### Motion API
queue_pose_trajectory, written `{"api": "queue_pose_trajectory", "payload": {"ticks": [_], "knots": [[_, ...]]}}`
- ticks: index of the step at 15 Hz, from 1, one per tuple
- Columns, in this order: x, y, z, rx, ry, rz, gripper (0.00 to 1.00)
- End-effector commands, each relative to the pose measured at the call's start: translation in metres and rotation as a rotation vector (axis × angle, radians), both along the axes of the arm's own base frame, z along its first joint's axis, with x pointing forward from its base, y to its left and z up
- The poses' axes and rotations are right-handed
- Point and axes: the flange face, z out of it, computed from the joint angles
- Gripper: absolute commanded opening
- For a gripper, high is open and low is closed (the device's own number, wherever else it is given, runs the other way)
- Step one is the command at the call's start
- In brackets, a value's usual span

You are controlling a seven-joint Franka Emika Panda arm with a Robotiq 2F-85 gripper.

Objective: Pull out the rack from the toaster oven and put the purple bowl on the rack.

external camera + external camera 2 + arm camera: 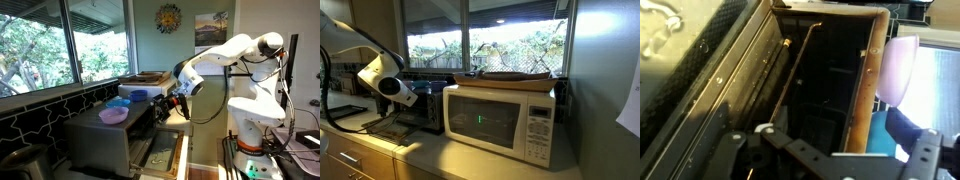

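The dark-grey toaster oven stands on the counter with its drop-down door open. It also shows in an exterior view beside the microwave. The purple bowl sits on top of the oven and also shows in the wrist view. My gripper hovers in front of the oven's opening, above the door. In the wrist view my gripper is open and empty, facing the dark cavity. The rack shows only dimly inside the cavity.
Two blue bowls sit on the oven top beyond the purple one. A white microwave with a flat tray on top stands beside the oven. Windows run behind the counter. Drawers lie below the counter edge.
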Motion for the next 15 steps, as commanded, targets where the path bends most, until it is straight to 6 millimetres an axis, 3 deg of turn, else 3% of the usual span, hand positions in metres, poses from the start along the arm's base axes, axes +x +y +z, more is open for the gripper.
{"api": "queue_pose_trajectory", "payload": {"ticks": [1, 5, 15], "knots": [[-0.001, 0.003, -0.034, 0.036, -0.018, 0.032, 1.0], [0.0, 0.005, -0.061, 0.08, -0.008, -0.038, 1.0], [0.009, 0.024, -0.095, 0.202, -0.011, -0.263, 1.0]]}}
